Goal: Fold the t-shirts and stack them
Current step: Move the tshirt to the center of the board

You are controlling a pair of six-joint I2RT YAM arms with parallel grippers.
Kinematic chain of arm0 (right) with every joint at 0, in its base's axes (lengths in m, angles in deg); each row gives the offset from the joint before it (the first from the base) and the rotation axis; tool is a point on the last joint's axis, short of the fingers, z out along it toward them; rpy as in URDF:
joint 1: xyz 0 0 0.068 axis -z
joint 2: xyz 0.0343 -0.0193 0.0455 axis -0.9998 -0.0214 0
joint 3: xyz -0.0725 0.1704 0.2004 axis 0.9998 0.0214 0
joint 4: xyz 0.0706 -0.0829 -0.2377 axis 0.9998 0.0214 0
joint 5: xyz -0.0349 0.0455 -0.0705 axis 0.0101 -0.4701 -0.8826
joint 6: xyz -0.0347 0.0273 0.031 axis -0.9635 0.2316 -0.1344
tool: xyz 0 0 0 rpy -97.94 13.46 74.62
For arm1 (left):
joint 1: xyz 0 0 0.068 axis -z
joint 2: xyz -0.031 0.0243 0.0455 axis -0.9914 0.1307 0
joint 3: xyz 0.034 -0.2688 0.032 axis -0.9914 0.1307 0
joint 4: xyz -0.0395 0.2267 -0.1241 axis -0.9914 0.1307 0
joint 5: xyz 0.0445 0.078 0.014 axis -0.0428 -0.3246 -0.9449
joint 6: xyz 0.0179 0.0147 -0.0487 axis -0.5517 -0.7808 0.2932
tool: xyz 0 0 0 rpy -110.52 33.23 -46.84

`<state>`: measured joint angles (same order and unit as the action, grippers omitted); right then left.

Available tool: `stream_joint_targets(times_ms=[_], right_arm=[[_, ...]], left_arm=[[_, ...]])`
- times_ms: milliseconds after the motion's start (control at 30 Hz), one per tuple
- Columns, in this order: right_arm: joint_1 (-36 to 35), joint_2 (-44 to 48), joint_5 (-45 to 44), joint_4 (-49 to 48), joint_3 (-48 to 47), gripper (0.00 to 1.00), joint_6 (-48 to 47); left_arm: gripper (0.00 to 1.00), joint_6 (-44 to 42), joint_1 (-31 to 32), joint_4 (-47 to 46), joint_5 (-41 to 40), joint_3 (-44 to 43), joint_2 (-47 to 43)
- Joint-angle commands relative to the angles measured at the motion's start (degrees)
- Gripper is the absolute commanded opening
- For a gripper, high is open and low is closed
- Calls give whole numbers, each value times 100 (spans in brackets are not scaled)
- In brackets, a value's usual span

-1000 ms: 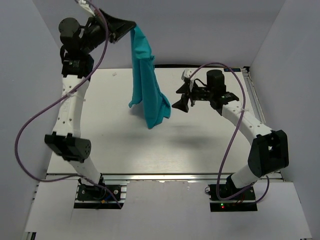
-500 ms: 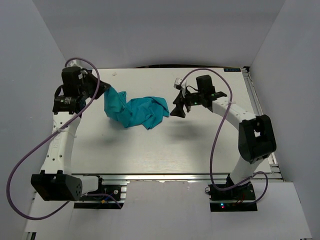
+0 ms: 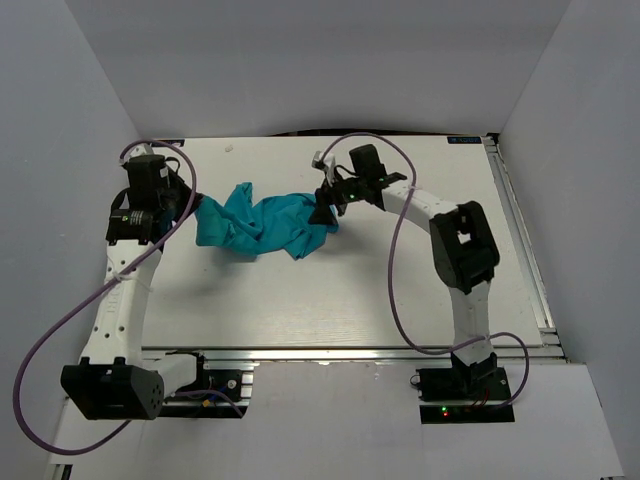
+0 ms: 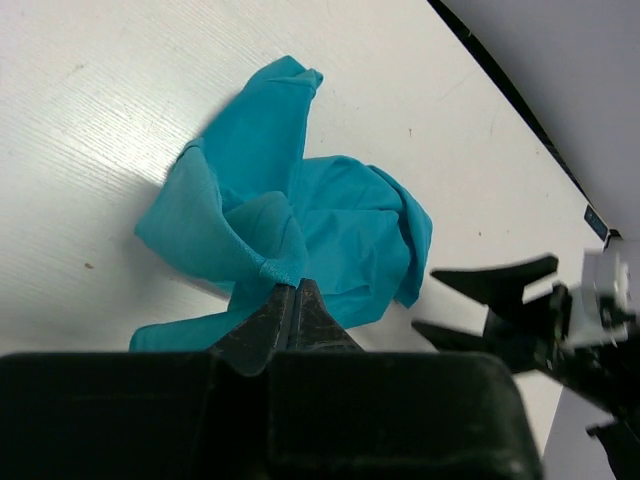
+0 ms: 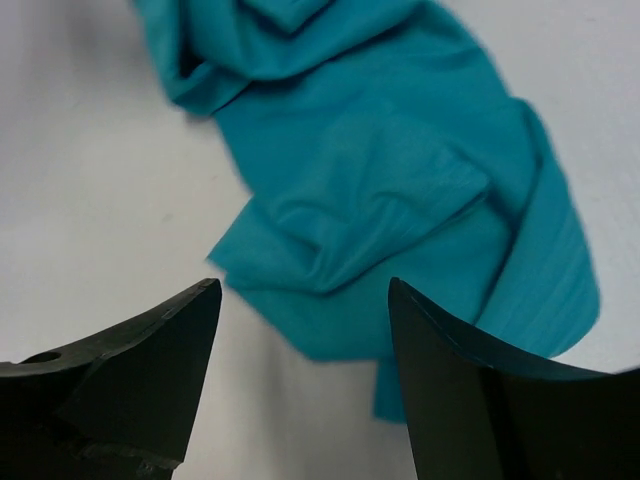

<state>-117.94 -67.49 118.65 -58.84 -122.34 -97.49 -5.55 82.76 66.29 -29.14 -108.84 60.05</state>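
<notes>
Progress ~nil: t-shirt (image 3: 265, 225) lay crumpled on table (image 3: 330, 300), upper-centre of frame. No fold made, nothing stacked, all left to do. L gripper (image 4: 290, 300) was clenched on a hem at its left end. R gripper (image 5: 305, 290) was spread wide over the right end, grasping nothing. Long axis ran left-right, dipping slightly twd the right.
</notes>
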Motion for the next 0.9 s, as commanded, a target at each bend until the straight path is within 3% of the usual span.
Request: stream_joint_targets(times_ms=[0,133,400,867], right_arm=[[-10,-617,-394,-422,-839,74,1483],[-115,-1294,-886,-398,-1725,70,2647],[-186,-1594,-1168,-827,-2009,65,3895],[-239,-1972,-1695,-941,-2176,61,4038]], left_arm=[[0,-11,-19,56,-177,57,-266],[0,174,-19,56,-106,189,-381],[0,297,-19,74,-18,259,-495],[0,411,-19,100,-9,250,-530]])
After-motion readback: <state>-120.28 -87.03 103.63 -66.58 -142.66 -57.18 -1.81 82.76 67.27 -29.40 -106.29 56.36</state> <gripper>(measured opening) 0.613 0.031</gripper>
